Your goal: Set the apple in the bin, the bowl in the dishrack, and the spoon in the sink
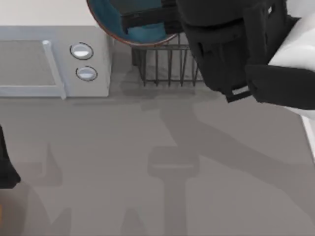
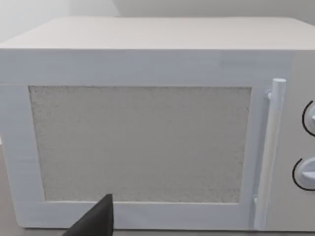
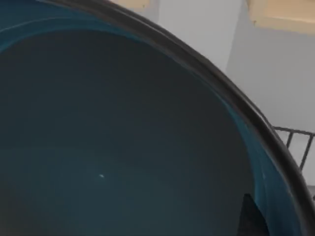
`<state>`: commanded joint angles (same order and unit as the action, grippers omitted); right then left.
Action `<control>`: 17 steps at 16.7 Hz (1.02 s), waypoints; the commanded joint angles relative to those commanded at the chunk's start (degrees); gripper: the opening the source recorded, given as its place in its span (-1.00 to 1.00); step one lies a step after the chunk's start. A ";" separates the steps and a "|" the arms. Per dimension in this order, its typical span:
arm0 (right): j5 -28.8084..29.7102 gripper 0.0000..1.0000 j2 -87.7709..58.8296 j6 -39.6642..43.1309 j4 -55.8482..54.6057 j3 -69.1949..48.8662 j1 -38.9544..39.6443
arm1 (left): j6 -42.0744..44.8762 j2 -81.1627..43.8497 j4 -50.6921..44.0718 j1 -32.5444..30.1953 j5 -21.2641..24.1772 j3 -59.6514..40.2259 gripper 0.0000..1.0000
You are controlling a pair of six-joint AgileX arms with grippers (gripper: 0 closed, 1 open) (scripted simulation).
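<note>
One arm is at work: the right gripper (image 1: 147,22), reaching in from the top view's right, grasps the bowl (image 1: 106,19) by its rim, one finger lying across the blue inside. The bowl hangs tilted and lifted, and the dishrack (image 1: 167,66) sits directly beneath claw and bowl, its upright bars just under the reddish rim. So, by my judgement, the coming move is a short descent. The left arm (image 1: 6,167) idles at the table's left edge, facing the microwave (image 2: 147,123); whether its fingers are parted I cannot tell.
</note>
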<state>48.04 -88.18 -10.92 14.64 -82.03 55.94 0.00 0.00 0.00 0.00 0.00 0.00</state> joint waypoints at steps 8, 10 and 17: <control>12.78 -1.00 5.60 9.12 -13.29 -0.34 3.52 | 0.00 0.00 0.00 0.00 0.00 0.00 1.00; 12.71 -1.00 5.45 9.01 -13.21 -0.31 3.22 | 0.00 0.00 0.00 0.00 0.00 0.00 1.00; 5.89 -1.00 -6.30 9.21 -26.09 0.65 -3.23 | 0.00 0.00 0.00 0.00 0.00 0.00 1.00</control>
<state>53.93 -94.48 -1.71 -11.45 -81.38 52.70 0.00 0.00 0.00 0.00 0.00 0.00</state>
